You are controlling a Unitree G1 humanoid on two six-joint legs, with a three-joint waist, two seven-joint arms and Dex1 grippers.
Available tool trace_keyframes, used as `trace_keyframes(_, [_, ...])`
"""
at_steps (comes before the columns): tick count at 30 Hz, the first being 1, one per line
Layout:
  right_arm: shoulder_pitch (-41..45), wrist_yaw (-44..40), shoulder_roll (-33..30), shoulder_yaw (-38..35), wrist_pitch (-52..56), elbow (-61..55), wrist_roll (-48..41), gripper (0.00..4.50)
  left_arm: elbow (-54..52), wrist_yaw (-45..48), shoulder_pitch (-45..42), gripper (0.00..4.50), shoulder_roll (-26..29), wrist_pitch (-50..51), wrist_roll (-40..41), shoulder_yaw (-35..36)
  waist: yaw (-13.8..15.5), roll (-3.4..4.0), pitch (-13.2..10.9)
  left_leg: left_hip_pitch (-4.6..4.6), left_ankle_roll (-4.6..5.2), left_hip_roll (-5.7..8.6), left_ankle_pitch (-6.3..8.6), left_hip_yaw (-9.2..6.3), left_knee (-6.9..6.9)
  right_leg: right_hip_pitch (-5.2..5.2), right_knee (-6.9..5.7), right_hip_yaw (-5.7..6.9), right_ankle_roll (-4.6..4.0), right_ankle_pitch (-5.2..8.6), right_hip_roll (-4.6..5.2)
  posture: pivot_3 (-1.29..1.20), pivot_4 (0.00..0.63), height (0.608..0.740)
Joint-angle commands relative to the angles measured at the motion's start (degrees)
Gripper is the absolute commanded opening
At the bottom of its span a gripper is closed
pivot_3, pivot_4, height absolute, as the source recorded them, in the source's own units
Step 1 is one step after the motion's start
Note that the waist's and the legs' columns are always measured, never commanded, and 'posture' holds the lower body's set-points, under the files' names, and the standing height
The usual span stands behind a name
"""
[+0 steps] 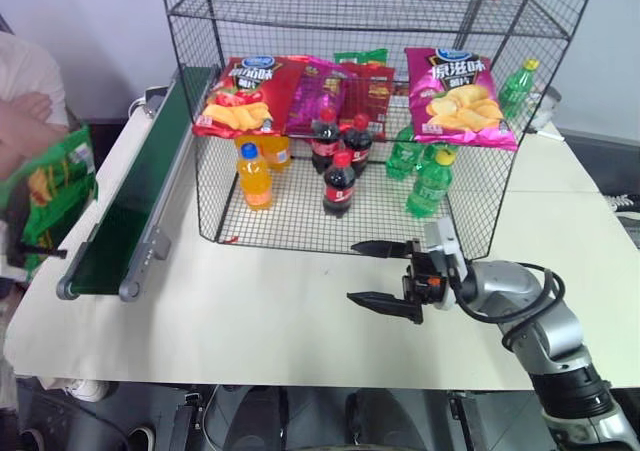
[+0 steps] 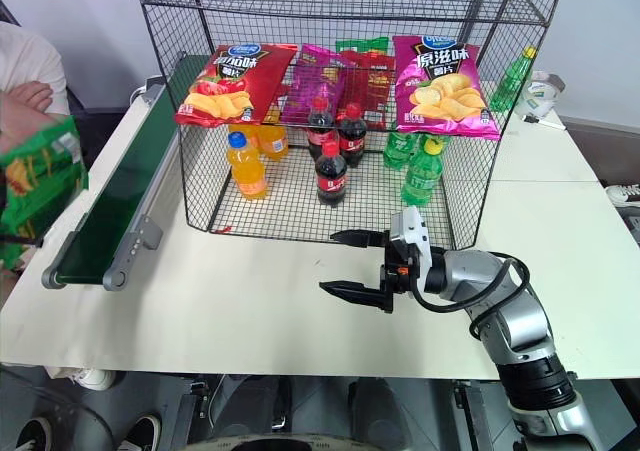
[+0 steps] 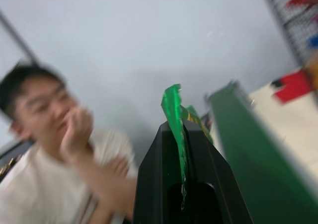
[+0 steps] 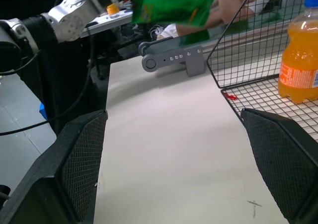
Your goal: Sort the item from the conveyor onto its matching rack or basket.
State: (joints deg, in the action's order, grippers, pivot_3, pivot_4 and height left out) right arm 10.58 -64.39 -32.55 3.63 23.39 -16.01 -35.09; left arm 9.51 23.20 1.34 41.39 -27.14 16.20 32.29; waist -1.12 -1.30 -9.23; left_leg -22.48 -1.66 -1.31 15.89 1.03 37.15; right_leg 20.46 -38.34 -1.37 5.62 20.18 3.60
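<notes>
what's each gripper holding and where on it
Left gripper pinches the green chip bag by its edge; right gripper is open and holds nothing.

We recorded a green chip bag (image 2: 38,181) held up at the left edge, beside the conveyor (image 2: 115,206). On the white table (image 2: 250,316), the right gripper (image 2: 345,264) hung open before the black wire rack (image 2: 340,121) holding chip bags and bottles.

Glossy green chip bag (image 1: 45,196) hangs tilted at nine o'clock, off the dark green conveyor (image 1: 140,186); black wire rack (image 1: 370,101) stands at twelve.
</notes>
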Motion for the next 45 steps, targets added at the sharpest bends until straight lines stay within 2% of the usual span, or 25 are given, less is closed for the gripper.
trace_keyframes(1, [0.4,0.7,0.4,-1.2,-0.6,-0.9,-0.7,4.5,-5.0,2.0,-1.0,0.03,0.6,1.3,0.0,-2.0,-0.1,0.01,0.0,0.0,0.0,0.0,0.0,0.0,0.0,0.0,0.0,0.0,0.0,0.0,0.0,0.0,0.15,0.739])
trace_keyframes(4, [0.7,1.4,0.4,-2.1,-0.9,-0.3,-0.6,4.5,-8.3,4.0,-1.6,0.03,-0.3,3.9,3.0,-3.4,-0.1,0.01,0.0,0.0,0.0,0.0,0.0,0.0,-0.02,0.01,0.0,0.0,0.0,0.0,-0.03,0.0,0.15,0.739])
trace_keyframes(7, [1.3,1.9,0.2,-2.8,-0.9,0.4,-0.8,4.5,-15.1,9.0,-0.6,0.03,-0.7,10.7,11.7,-5.3,0.0,0.0,0.0,0.0,0.0,0.0,0.0,0.0,-0.01,0.0,0.01,0.0,0.0,0.0,-0.03,0.0,0.15,0.739])
trace_keyframes(11, [1.3,2.0,0.1,-2.9,-0.6,0.2,-0.9,4.5,-22.5,13.4,2.1,0.03,0.6,20.0,21.1,-3.5,-0.2,0.02,0.0,-0.01,0.0,-0.02,0.0,0.0,-0.01,0.0,0.01,-0.02,0.0,0.0,-0.03,0.0,0.15,0.739])
trace_keyframes(15, [1.9,2.0,0.2,-3.1,-0.5,0.8,-0.9,4.5,-29.9,17.0,6.0,0.03,3.0,31.3,33.3,-0.7,-0.2,0.03,0.0,-0.01,0.0,-0.02,0.0,0.0,-0.02,0.01,0.02,-0.02,0.0,0.0,-0.04,0.0,0.15,0.739])
trace_keyframes(18, [2.8,1.9,0.4,-2.8,-0.5,1.7,-0.8,4.5,-33.8,15.4,6.6,0.03,4.4,41.2,45.2,1.3,-0.1,0.04,0.0,0.0,0.0,-0.02,0.0,-0.01,0.0,-0.02,0.02,-0.02,0.0,0.0,-0.04,0.0,0.15,0.739])
trace_keyframes(24, [4.0,1.2,0.5,-2.2,-0.6,2.7,-0.6,4.5,-40.8,19.6,13.2,0.03,7.3,51.9,54.4,5.6,-0.1,0.1,-0.1,0.0,0.0,0.0,0.0,-0.03,-0.02,-0.05,0.09,-0.02,-0.01,0.01,-0.04,0.0,0.15,0.739])
trace_keyframes(28, [4.2,0.8,0.3,-2.2,-0.5,3.0,-0.5,4.5,-43.0,19.7,15.8,0.03,6.0,53.7,54.6,7.3,0.0,0.12,-0.1,0.0,0.0,-0.01,0.0,-0.03,-0.03,-0.05,0.09,-0.02,-0.02,0.01,-0.06,0.0,0.15,0.739])
trace_keyframes(37, [4.9,0.0,-0.5,-4.3,3.8,3.9,-4.1,4.5,-44.2,14.6,11.2,0.03,6.6,60.5,70.4,6.5,0.1,0.14,-0.1,0.0,0.0,0.01,0.0,-0.04,0.0,-0.09,0.13,-0.02,-0.02,0.01,-0.05,0.0,0.15,0.739])
trace_keyframes(45, [4.8,-1.0,-0.9,-6.0,6.8,4.9,-6.5,4.5,-34.9,15.8,-0.8,0.03,8.6,70.9,83.2,-3.5,0.1,0.17,-0.1,0.01,0.01,0.03,0.0,-0.05,0.0,-0.09,0.12,-0.01,-0.02,0.01,-0.07,0.0,0.15,0.739])
